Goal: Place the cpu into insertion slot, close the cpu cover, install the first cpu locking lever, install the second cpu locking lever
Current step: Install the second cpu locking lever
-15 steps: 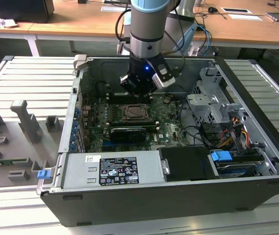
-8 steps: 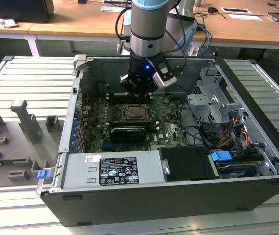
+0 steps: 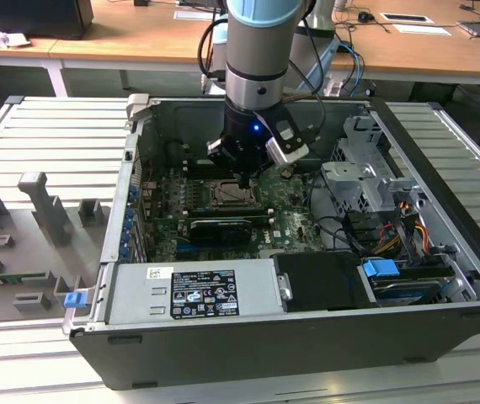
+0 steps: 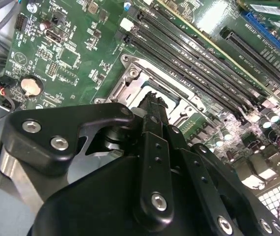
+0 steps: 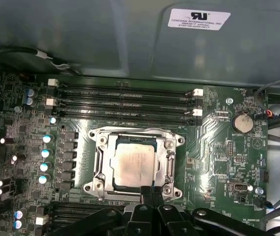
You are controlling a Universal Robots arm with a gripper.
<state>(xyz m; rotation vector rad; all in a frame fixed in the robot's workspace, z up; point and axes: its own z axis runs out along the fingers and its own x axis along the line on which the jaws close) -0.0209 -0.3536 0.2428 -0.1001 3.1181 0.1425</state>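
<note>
The open computer case [image 3: 307, 278] lies on a ribbed grey table [image 3: 46, 143], with a wooden table [image 3: 139, 46] behind it. Inside the case, the green motherboard [image 3: 286, 223] covers the floor, with a silver power supply box [image 3: 194, 290] along the case's near wall in the exterior view and a metal drive cage [image 3: 366, 181] toward the exterior view's right.

The robot arm [image 3: 261, 50] reaches down into the case from above, and its pincer [image 3: 244, 178] hangs over the insertion slot [image 3: 227, 195] in the middle of the motherboard. In the first wrist view the pincer [image 5: 149, 192] has its two black fingers pressed together with no gap between them, holding nothing, and the tips meet the edge of the insertion slot [image 5: 98, 162] on the side away from the long memory slots [image 5: 125, 101]. In the second wrist view the pincer [image 4: 152, 101] points down at the same socket, its fingers likewise closed.

The cpu [image 5: 135, 164] lies flat in the insertion slot, its silver-grey top showing through the square cut-out of the cpu cover [image 5: 167, 160], which lies down flat around it. I cannot tell how the locking levers stand.

A round coin battery [image 5: 242, 123] sits on the motherboard beside the insertion slot, beyond the end of the memory slots.
</note>
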